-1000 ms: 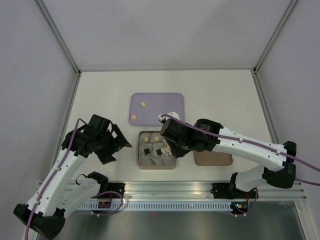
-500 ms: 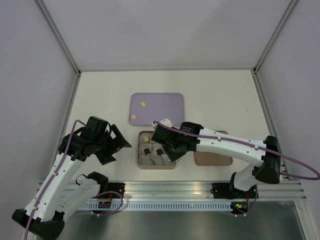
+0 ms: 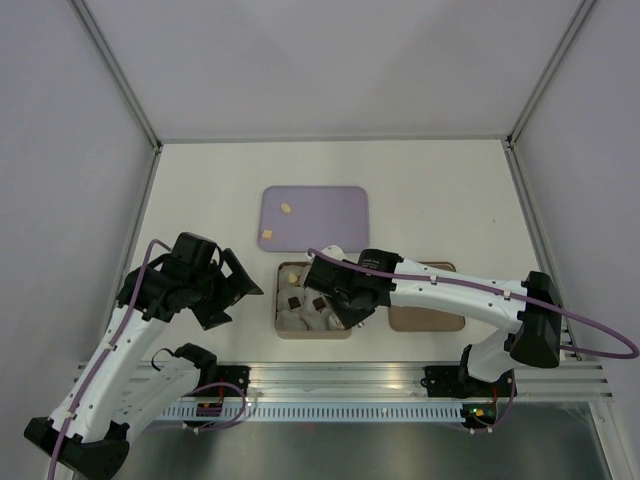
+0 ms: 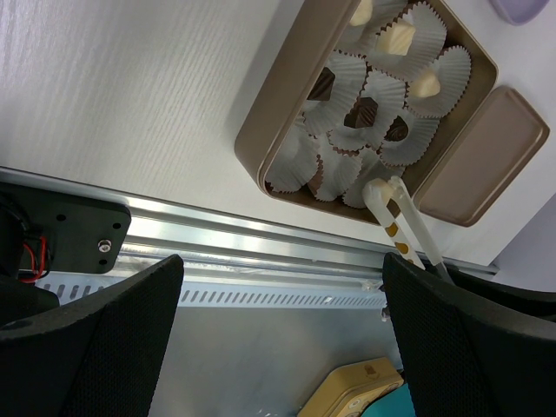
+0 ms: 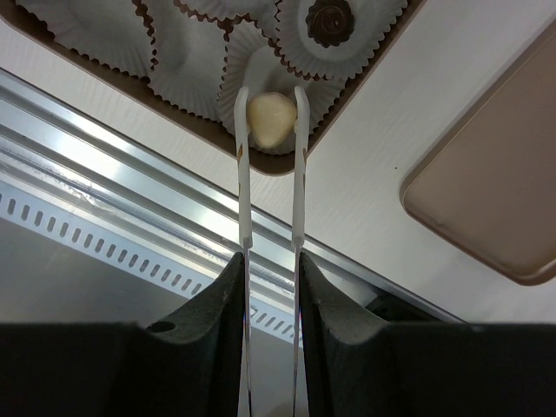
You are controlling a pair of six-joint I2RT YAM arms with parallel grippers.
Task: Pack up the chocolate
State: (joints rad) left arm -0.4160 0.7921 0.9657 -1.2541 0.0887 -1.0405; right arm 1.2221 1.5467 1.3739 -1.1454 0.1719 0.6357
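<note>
- The right claw (image 5: 271,102) is clenched on one cream chocolate (image 5: 270,122), pinched between its two thin white fingers.
- We see that piece hanging just over a white paper cup (image 5: 261,68) at the near right corner of the brown box (image 4: 280,104). It looks lined up so it lands inside the cup and not on the rim.
- We can't tell if the piece touches the cup yet.
- The grip sits on the sides of the piece, with the bottom free, so we judge that opening the fingers is enough to seat it.
- Other cups in the box already hold pieces, dark ones (image 4: 360,113) and cream ones (image 4: 402,39).
- Two cream pieces (image 3: 286,208) lie on the purple tray (image 3: 330,215) behind the box, not packed.
- The flat brown lid (image 3: 430,318) lies just right of the box, which is open for loading.
- The left claw (image 4: 282,269) is released, jaws wide, holding nothing. It hangs left of the box, out of the right arm's way.
- Risk: the cups are light and crowded, so a low finger could nudge one.
</note>
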